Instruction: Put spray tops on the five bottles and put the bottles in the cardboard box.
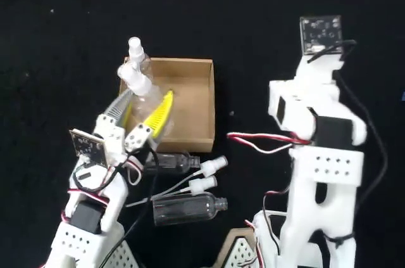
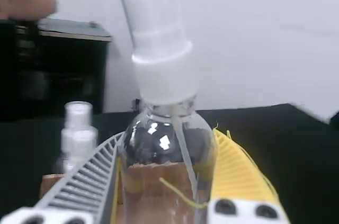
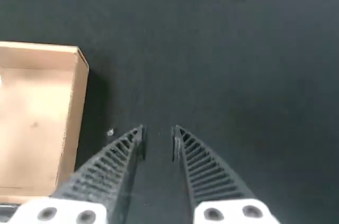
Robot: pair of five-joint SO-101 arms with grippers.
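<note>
My left gripper (image 1: pixel 147 100) is shut on a clear bottle (image 1: pixel 143 89) that carries a white spray top (image 2: pixel 159 49). It holds the bottle upright over the left side of the cardboard box (image 1: pixel 190 64). In the left wrist view the grey and yellow fingers (image 2: pixel 241 173) clasp the bottle (image 2: pixel 164 144). A second capped bottle (image 1: pixel 135 49) stands at the box's far left corner (image 2: pixel 78 134). Two capless bottles (image 1: pixel 168 161) (image 1: pixel 190 208) lie on the table in front of the box, with two loose spray tops (image 1: pixel 214 165) (image 1: pixel 204 184) beside them. My right gripper (image 3: pixel 158 139) hangs slightly open over bare black table, to the right of the box (image 3: pixel 32 107).
The table is covered in black cloth. The right arm (image 1: pixel 319 147) stands folded at the right, with red and white cables (image 1: pixel 259 143) running towards the box. Free room lies between the box and the right arm.
</note>
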